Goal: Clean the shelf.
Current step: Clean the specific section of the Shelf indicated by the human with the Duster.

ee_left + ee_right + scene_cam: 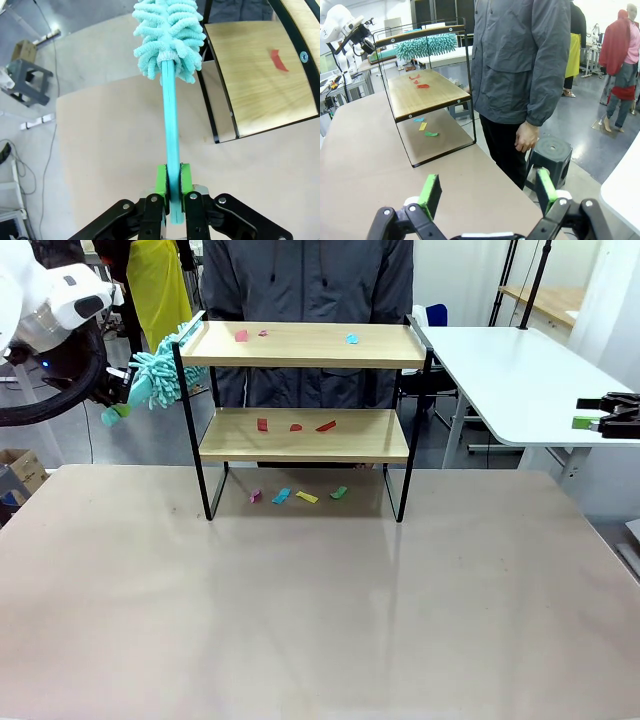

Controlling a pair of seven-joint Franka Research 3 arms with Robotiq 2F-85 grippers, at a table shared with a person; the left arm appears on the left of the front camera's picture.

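The shelf (pixel 305 358) stands mid-table, with light wooden boards in a thin black frame. Small coloured scraps (pixel 241 336) lie on its top board, more red scraps (pixel 326 425) on the lower board, and others on the table beneath. My left gripper (pixel 118 408) (pixel 173 180) is shut on the handle of a teal fluffy duster (pixel 165 365) (pixel 170 35), whose head is at the top board's left end. In the left wrist view the lower board (pixel 260 95) lies to the right of the duster. My right gripper (pixel 585 413) (pixel 490 192) hangs open, holding nothing, far off to the right.
A person (pixel 305 285) (pixel 520 75) stands right behind the shelf. A white side table (pixel 510 375) is at the back right. A dark stool (pixel 552 152) sits on the floor by the person. The near half of the beige table (pixel 320 620) is bare.
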